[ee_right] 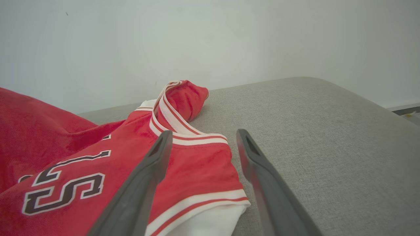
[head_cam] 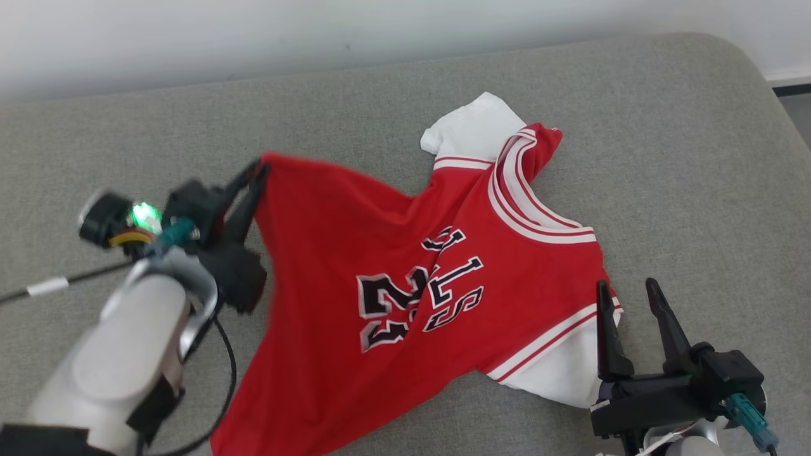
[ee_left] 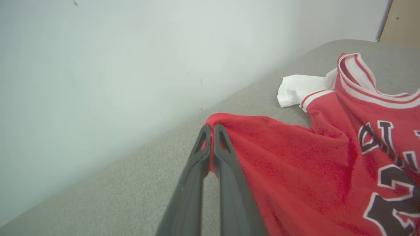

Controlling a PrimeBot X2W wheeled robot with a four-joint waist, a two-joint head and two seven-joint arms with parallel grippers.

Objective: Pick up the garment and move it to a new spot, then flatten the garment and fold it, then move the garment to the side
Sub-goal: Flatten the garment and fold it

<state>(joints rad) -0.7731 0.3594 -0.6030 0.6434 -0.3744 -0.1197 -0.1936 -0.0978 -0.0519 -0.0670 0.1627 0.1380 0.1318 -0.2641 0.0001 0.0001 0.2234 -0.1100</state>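
The garment (head_cam: 393,253) is a red jersey with white sleeves, striped trim and black lettering, spread crumpled across a grey cushioned surface (head_cam: 684,158). My left gripper (head_cam: 258,170) is shut on the jersey's hem corner at the left and holds it raised; in the left wrist view its fingers (ee_left: 213,131) pinch the red cloth (ee_left: 295,157). At the lower right my right gripper (head_cam: 627,294) stands open beside the near sleeve, one finger over the cloth edge. The right wrist view has the open right gripper (ee_right: 203,137) above the red shoulder (ee_right: 193,164).
A pale wall (head_cam: 317,31) runs along the far edge of the grey surface. The surface's rounded corner (head_cam: 741,57) lies at the far right, with a strip of floor beyond. A black cable (head_cam: 63,282) trails from my left arm.
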